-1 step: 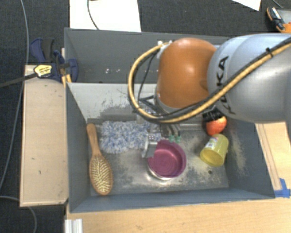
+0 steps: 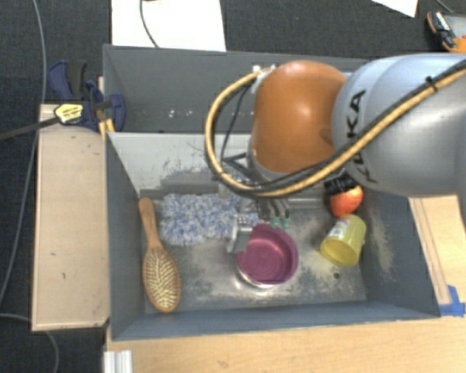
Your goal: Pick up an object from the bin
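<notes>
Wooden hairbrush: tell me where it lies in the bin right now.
The wooden hairbrush lies at the camera view's left, along the left wall of the bin, its handle beside the blue-and-white fluffy cloth, with the purple bowl farther right.

A robotics lab is indicated: a grey metal bin [image 2: 186, 84] is set on light wooden boards, loose cables [image 2: 144, 22] are trailed across it, and a large silver arm [image 2: 419, 130] is hung above. Odd test things are scattered inside: brush [image 2: 160, 274], bowl [image 2: 266, 256], cloth [image 2: 194, 216].
</notes>
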{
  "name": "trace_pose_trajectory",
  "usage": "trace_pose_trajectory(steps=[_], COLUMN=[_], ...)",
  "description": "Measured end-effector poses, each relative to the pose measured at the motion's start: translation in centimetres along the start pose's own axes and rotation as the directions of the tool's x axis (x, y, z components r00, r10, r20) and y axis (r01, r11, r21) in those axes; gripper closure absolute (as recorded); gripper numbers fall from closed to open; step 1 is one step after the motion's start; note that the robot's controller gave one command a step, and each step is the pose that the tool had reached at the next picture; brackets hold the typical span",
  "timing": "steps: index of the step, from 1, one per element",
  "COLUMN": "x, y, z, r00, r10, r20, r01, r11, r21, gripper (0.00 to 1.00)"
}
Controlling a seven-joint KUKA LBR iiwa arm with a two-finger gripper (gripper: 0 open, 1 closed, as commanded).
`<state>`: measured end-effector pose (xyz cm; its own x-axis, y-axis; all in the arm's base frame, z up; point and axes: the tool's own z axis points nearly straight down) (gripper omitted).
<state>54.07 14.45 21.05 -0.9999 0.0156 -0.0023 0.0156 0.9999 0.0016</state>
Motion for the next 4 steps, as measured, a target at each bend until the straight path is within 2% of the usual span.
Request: trace_pose_trajectory(steps=[1,2,3,4], x=[-2.3,0.7,-2.4,-0.2], y=[0.1,-1.2,0.1,-1.1], z=[10.3,12.2,7.7,9.8], r00=[0.991,0.993,0.989,0.991], r10=[-0.133,-0.121,-0.149,-0.130], r20=[0.006,0.011,0.014,0.002], r01=[0.133,0.121,0.149,0.130], r11=[0.991,0.993,0.989,0.991], r21=[0.000,-0.002,-0.002,-0.001], gripper=[0.00,0.00,0.00,0.00])
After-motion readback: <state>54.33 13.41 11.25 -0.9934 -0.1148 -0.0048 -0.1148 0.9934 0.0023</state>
